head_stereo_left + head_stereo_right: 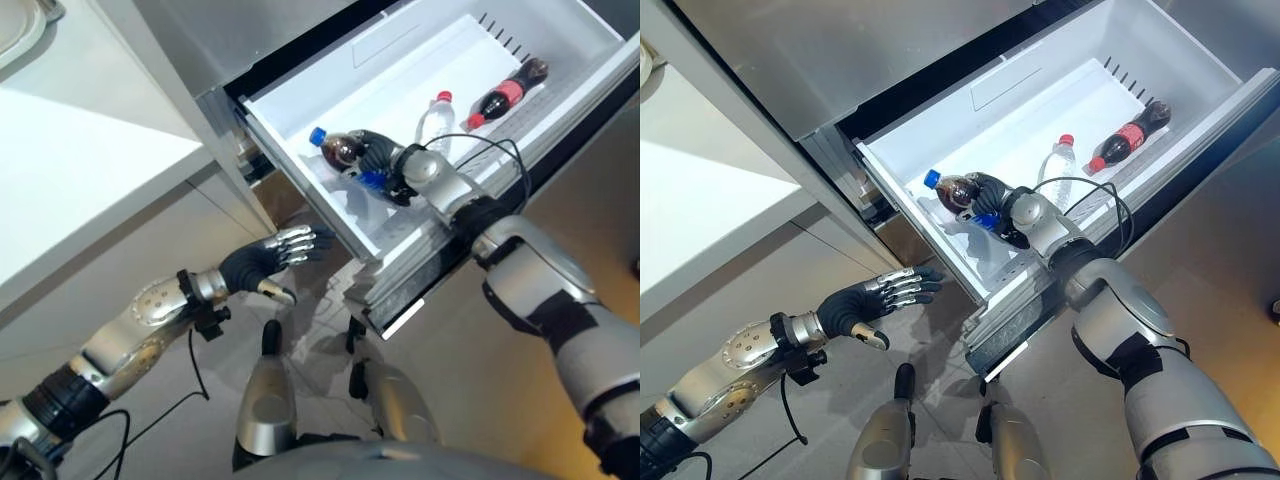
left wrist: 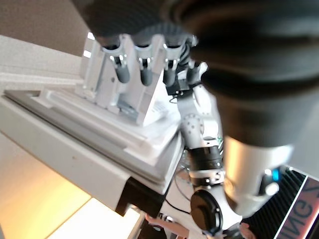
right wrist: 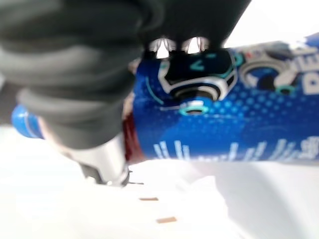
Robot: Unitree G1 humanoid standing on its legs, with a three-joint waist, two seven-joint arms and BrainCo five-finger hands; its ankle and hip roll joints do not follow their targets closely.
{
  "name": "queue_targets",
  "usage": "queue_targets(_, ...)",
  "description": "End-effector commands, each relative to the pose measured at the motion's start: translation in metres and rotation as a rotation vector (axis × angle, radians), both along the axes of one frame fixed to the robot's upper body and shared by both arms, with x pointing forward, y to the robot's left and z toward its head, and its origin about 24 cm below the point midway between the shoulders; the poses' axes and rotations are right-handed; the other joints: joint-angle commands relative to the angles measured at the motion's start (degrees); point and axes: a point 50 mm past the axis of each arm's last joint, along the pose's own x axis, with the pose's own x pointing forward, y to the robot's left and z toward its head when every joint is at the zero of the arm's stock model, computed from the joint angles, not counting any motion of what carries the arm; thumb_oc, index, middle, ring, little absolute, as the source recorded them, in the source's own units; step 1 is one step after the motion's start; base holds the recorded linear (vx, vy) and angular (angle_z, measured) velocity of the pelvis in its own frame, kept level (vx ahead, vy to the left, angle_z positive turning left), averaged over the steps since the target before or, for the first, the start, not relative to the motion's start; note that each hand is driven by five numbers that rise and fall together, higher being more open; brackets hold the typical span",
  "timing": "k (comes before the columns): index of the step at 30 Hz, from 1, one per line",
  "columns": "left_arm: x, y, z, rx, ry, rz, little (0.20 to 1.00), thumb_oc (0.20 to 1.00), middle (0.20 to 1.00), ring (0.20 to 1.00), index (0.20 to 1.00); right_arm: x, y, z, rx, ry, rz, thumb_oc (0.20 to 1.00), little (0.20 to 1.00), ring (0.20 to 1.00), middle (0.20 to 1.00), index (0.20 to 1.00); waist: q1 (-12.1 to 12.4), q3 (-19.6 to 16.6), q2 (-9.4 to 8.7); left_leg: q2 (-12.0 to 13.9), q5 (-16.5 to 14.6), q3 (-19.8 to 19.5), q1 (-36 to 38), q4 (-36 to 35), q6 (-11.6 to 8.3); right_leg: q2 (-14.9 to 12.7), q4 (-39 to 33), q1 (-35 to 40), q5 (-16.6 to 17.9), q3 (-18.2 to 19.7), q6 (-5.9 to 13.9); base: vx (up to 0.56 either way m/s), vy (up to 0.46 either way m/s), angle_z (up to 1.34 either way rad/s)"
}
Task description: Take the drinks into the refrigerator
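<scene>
- Left eye view: a grey floor lies below an open white refrigerator drawer, with a white desk off to one side of the drawer. Inside the drawer, the right hand wraps its fingers round a dark cola bottle with a blue cap, near the drawer's front corner.
- Right eye view: deeper in the drawer lie a clear bottle with a red cap and, beyond it, a cola bottle with a red label. The left hand hovers outside, below the drawer's front corner, fingers straight and empty.
- Left wrist view: the left hand's fingers extend toward the drawer's white edge.
- Right wrist view: the blue label of the held bottle sits against the palm.
</scene>
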Motion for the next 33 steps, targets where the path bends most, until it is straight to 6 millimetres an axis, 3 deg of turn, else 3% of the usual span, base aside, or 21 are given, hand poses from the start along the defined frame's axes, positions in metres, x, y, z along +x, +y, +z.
queue_targets(1,-0.021,-0.011,0.018,-0.01,-0.09,-0.079,1.0,1.0,1.0,1.0,1.0,0.001,0.024,0.023,-0.021,-0.11,0.056,0.2,0.2,0.2,0.2,0.2,1.4,1.0,0.26,-0.9,1.3,-2.3,-3.0,0.5,3.27,-2.4,10.4,1.4,-9.7,-0.5,5.85,0.0,0.0,0.0)
queue_targets(13,-0.022,-0.008,0.021,-0.018,-0.124,-0.04,1.0,1.0,1.0,1.0,1.0,-0.002,0.033,0.013,-0.3,-0.137,0.127,0.2,0.2,0.2,0.2,0.2,1.8,2.6,-1.14,-0.1,1.6,-1.6,-1.2,-1.6,3.41,-1.6,9.5,1.5,-9.2,-0.2,5.86,0.0,0.0,0.0)
queue_targets(19,-0.023,-0.005,0.022,-0.02,-0.129,-0.025,1.0,1.0,1.0,1.0,1.0,-0.003,0.03,0.009,-0.349,-0.125,0.15,0.2,0.2,0.2,0.2,0.2,1.9,2.9,-1.37,-0.2,1.8,-1.5,-0.9,-2.0,3.42,-1.7,9.1,1.7,-9.0,-0.3,5.94,0.0,0.0,0.0)
queue_targets(20,-0.023,-0.005,0.022,-0.022,-0.132,-0.023,1.0,1.0,1.0,1.0,1.0,-0.004,0.029,0.008,-0.364,-0.125,0.155,0.467,0.467,0.467,0.467,0.467,1.9,3.0,-1.42,-0.2,1.9,-1.6,-0.8,-2.2,3.43,-1.7,9.1,1.9,-9.0,-0.4,5.95,0.0,0.0,0.0)
queue_targets(21,-0.023,-0.004,0.022,-0.023,-0.132,-0.02,1.0,1.0,1.0,1.0,1.0,-0.004,0.027,0.008,-0.367,-0.123,0.154,0.633,0.633,0.633,0.633,0.633,2.0,3.0,-1.37,-0.2,1.9,-1.6,-0.7,-2.3,3.44,-1.8,9.0,1.9,-9.0,-0.5,5.96,0.0,0.0,0.0)
queue_targets(22,-0.023,-0.005,0.022,-0.025,-0.133,-0.02,1.0,1.0,1.0,1.0,1.0,-0.004,0.026,0.007,-0.371,-0.119,0.153,0.73,0.73,0.73,0.73,0.73,2.0,3.0,-1.33,-0.2,1.9,-1.6,-0.7,-2.5,3.46,-1.8,9.0,1.9,-9.0,-0.5,5.96,0.0,0.0,0.0)
queue_targets(23,-0.023,-0.004,0.022,-0.024,-0.135,-0.018,1.0,1.0,1.0,1.0,1.0,-0.004,0.026,0.006,-0.377,-0.112,0.156,1.0,1.0,1.0,1.0,1.0,2.0,3.0,-1.29,-0.2,1.9,-1.6,-0.6,-2.6,3.5,-1.8,9.0,2.0,-9.0,-0.6,5.95,0.0,0.0,0.0)
queue_targets(33,-0.023,-0.004,0.022,-0.027,-0.139,-0.015,1.0,1.0,1.0,1.0,1.0,-0.003,0.022,0.008,-0.369,-0.11,0.144,1.0,1.0,1.0,1.0,1.0,1.9,2.9,-1.3,-0.1,1.8,-1.6,-0.4,-2.6,3.56,-1.9,9.0,2.0,-9.0,-0.6,5.95,0.0,0.0,0.0)
